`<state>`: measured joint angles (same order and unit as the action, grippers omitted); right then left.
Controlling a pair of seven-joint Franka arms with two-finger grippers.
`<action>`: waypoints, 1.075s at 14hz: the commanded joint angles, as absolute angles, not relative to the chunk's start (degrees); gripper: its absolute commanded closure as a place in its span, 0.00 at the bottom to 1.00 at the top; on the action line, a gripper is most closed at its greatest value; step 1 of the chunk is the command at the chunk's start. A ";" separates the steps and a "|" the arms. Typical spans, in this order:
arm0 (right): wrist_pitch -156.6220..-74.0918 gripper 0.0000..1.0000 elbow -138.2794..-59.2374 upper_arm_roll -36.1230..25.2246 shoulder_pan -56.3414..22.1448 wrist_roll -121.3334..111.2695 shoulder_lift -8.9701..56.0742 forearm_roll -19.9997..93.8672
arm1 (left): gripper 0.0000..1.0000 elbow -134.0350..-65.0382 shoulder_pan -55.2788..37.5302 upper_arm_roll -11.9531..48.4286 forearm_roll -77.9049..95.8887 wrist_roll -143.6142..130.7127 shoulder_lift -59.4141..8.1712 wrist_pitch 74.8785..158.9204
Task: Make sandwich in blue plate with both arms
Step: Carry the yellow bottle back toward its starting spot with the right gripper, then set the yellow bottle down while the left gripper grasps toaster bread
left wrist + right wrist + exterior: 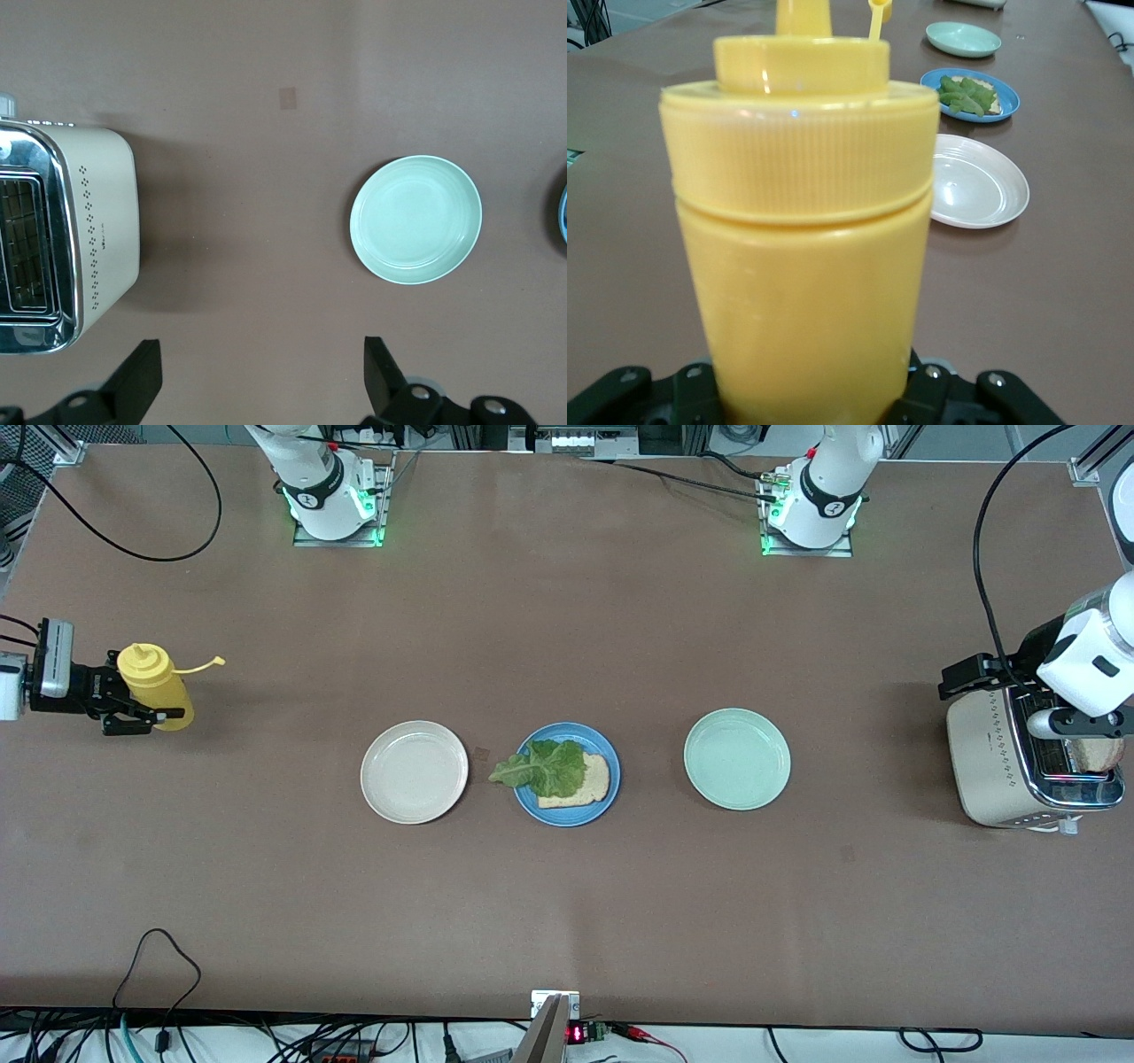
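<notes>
The blue plate [530, 802] [1010, 99] lies mid-table between two other plates. On it is one toasted bread slice [589, 786] with a green lettuce leaf [545, 768] [966, 93] over it, its tip hanging over the rim. A second bread slice [1099, 755] sticks out of the toaster [992, 762] [102, 230]. My left gripper [974, 675] [263, 376] hangs open and empty above the table beside the toaster. At the right arm's end of the table, my right gripper [133, 713] [811, 390] is shut on a tilted yellow squeeze bottle [159, 686] [802, 230].
A beige plate [414, 771] [979, 181] lies beside the blue plate toward the right arm's end. A pale green plate [737, 758] [416, 219] [963, 38] lies toward the left arm's end. Cables trail along the table's edges.
</notes>
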<state>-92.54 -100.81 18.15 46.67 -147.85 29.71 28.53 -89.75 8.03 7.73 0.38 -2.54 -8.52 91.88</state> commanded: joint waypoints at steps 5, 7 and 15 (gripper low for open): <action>-91.32 1.00 -99.41 19.25 52.64 -156.27 39.71 32.78 | 0.00 -87.54 8.70 6.69 -0.70 -1.06 -11.16 91.41; -91.23 1.00 -98.18 19.25 53.78 -157.06 43.14 32.87 | 0.00 -85.09 10.89 6.42 -0.70 0.86 -13.17 91.41; -91.05 0.83 -95.72 15.65 54.23 -158.38 49.39 34.72 | 0.00 -81.40 15.38 6.33 -8.08 17.31 -20.03 92.37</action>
